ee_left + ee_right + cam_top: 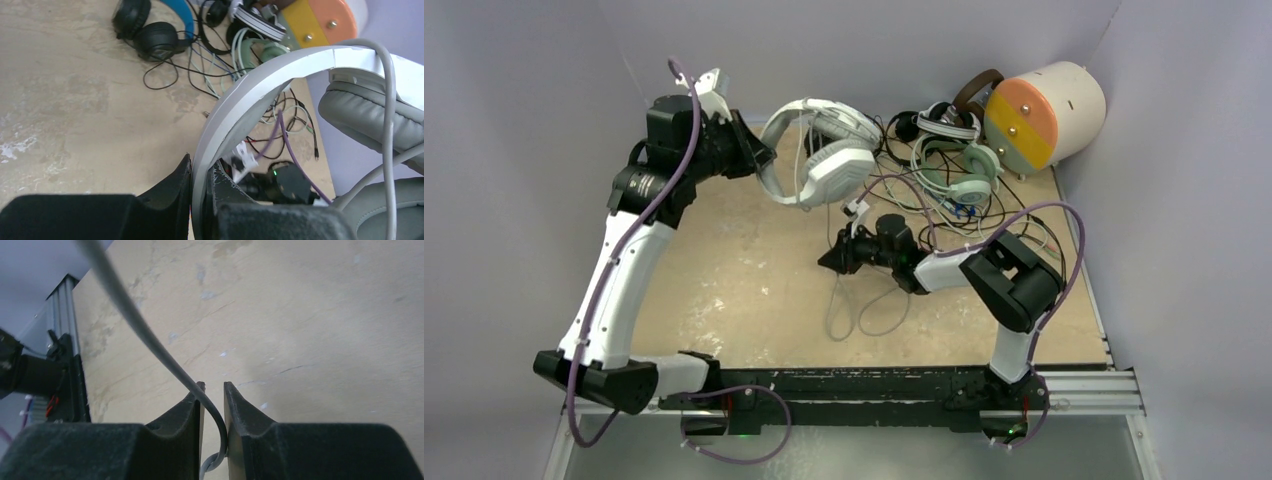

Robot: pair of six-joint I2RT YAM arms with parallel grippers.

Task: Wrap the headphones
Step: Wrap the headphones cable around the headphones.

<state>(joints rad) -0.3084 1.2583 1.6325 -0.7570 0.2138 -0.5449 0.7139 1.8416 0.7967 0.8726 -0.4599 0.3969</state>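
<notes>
My left gripper [762, 158] is shut on the headband of the white-grey headphones [824, 150] and holds them up at the back of the table. In the left wrist view the white headband [260, 85] runs between the left gripper's [201, 182] jaws, with the grey ear pad [365, 115] at the right. My right gripper [827, 262] is at mid-table, with its jaws nearly closed on the thin grey cable [145, 335] that runs up out of the gripper [214, 386]. Slack cable [864, 312] lies in loops on the table below it.
Other headsets lie tangled at the back right: mint-green [969, 172], black-and-white [944, 120], brown [972, 90] and black with a blue headband [150, 30]. A cream cylinder with an orange-and-green face [1039, 110] stands in the back right corner. Grey walls close in the table.
</notes>
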